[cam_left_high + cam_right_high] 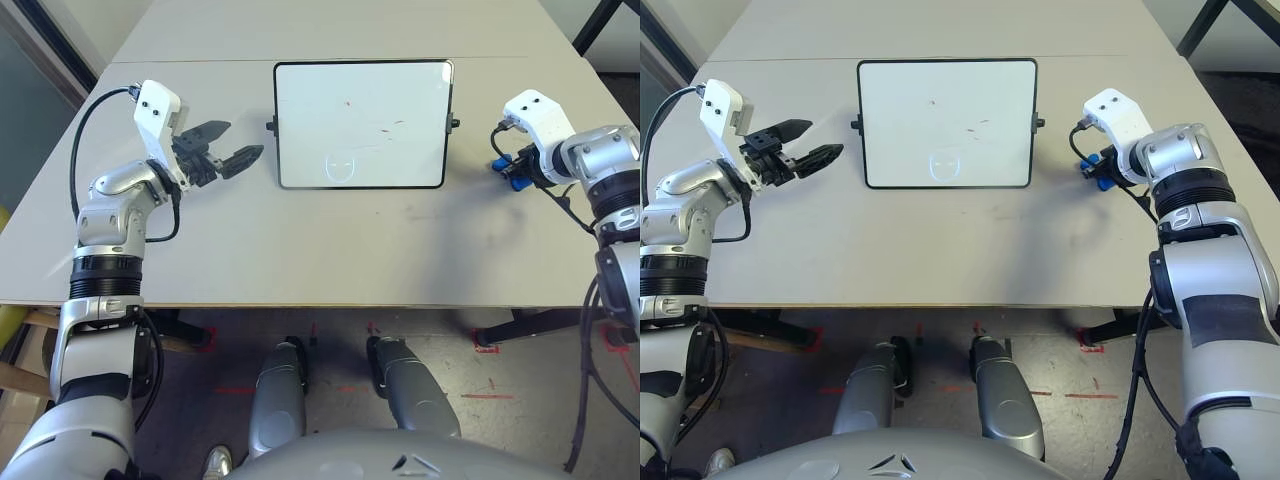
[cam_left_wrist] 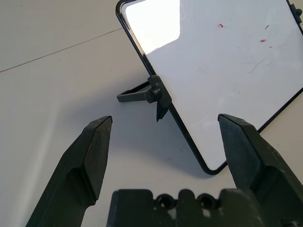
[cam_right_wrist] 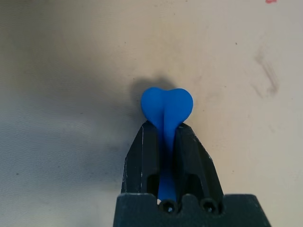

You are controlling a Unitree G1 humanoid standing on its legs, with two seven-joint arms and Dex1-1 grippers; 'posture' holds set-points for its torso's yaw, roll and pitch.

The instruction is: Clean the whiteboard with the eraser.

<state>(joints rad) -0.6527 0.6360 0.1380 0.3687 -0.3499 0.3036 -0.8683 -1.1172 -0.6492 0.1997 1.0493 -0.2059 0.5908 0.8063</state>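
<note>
The whiteboard (image 1: 360,120) stands tilted at the table's middle back, black-framed, with small red marks and a faint grey oval near its front edge. My left gripper (image 1: 243,140) hovers open just left of the board, its fingers pointing at the board's left knob (image 2: 154,94) without touching it. The eraser (image 3: 168,106), a small bright blue block, sits right of the board close to the table top. My right gripper (image 3: 164,125) is shut on the eraser, both fingers pinching its narrow middle, and the eraser (image 1: 518,180) peeks out under the white wrist.
The grey table (image 1: 300,250) has its front edge near my body and a seam across the back. A black cable (image 1: 85,130) loops off the left wrist. Bare table surface lies in front of the board.
</note>
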